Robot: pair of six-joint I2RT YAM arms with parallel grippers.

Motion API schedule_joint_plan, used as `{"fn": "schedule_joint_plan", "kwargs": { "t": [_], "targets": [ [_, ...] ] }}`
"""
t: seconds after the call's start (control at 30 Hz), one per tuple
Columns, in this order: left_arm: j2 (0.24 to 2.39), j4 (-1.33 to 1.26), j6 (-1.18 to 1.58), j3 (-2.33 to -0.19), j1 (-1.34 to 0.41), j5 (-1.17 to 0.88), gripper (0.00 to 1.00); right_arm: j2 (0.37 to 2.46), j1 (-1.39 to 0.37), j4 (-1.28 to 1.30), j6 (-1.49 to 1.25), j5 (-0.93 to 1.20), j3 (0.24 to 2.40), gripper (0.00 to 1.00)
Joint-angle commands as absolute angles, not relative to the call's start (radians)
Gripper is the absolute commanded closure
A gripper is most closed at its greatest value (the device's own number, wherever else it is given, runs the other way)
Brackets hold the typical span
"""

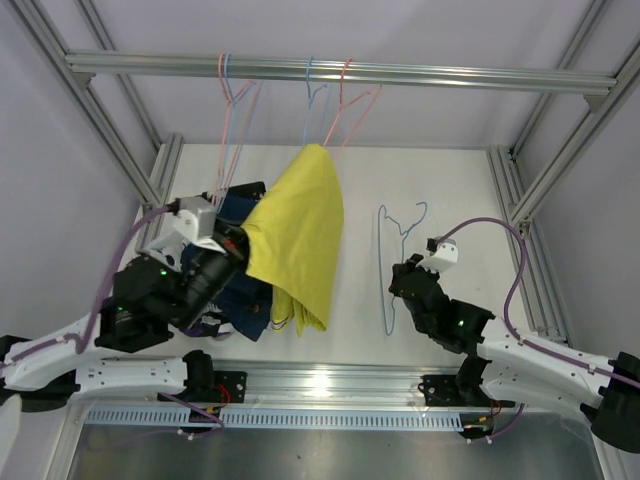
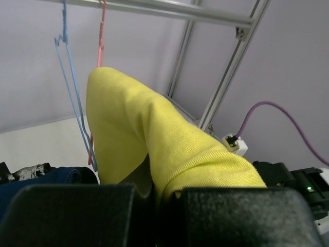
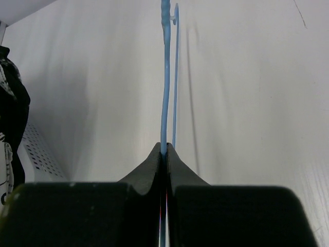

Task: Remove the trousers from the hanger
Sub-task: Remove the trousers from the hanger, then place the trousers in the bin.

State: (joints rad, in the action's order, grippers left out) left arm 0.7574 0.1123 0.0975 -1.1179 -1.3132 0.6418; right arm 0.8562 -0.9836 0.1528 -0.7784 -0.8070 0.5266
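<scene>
The plain yellow trousers [image 1: 300,235] hang in a fold from the foot of the red hanger [image 1: 355,105] under the rail. My left gripper [image 1: 242,245] is shut on their left edge; in the left wrist view the yellow cloth [image 2: 154,134] runs into the closed jaws of that gripper [image 2: 157,193]. Navy and patterned trousers [image 1: 240,295] lie heaped under the left arm. My right gripper [image 1: 405,275] is shut on an empty blue hanger [image 1: 386,270] over the table; the right wrist view shows its wire [image 3: 164,92] pinched in that gripper [image 3: 164,150].
More empty hangers, pink and blue [image 1: 232,95] and blue [image 1: 312,100], hang from the aluminium rail [image 1: 340,72]. Frame posts [image 1: 560,165] stand on both sides. A blue hanger [image 2: 69,87] and the red hanger [image 2: 102,31] show beside the yellow fold.
</scene>
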Motion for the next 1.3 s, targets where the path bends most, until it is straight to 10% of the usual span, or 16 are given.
{"fn": "schedule_joint_plan", "kwargs": {
  "t": [0.0,1.27],
  "targets": [
    [0.654,-0.017,0.1,-1.152,-1.316,0.632,0.99,0.868,-0.976,0.101,-0.813,-0.853,0.526,1.0],
    [0.399,-0.298,-0.391,-1.031,-1.25,1.193,0.99,0.934,-0.91,0.011,-0.807,-0.741,0.46,1.0]
  ]
}}
